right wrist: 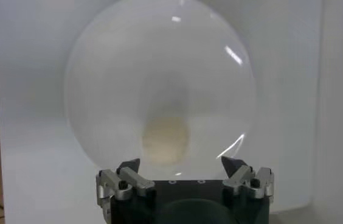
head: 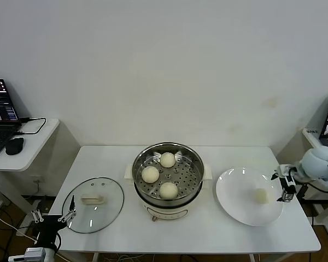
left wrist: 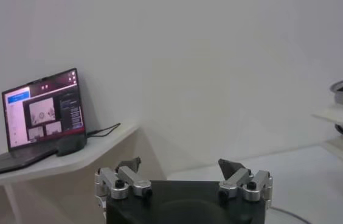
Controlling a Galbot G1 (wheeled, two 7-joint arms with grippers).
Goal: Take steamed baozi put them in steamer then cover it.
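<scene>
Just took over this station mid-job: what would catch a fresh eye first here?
The steamer at the table's centre stands uncovered with three baozi on its perforated tray. One last baozi lies on the white plate to its right, with the open right gripper at the plate's far edge. The cover lies flat on the table to the left, the open left gripper beside it.

The steamer [head: 168,173] is shiny steel with a perforated metal tray, on a glossy white plastic base; the buns [head: 150,174] look smooth and matt; the lid [head: 93,204] is clear glass, metal-rimmed; the plate [head: 235,202] is glossy white; the table [head: 208,240] is smooth matt white.
</scene>
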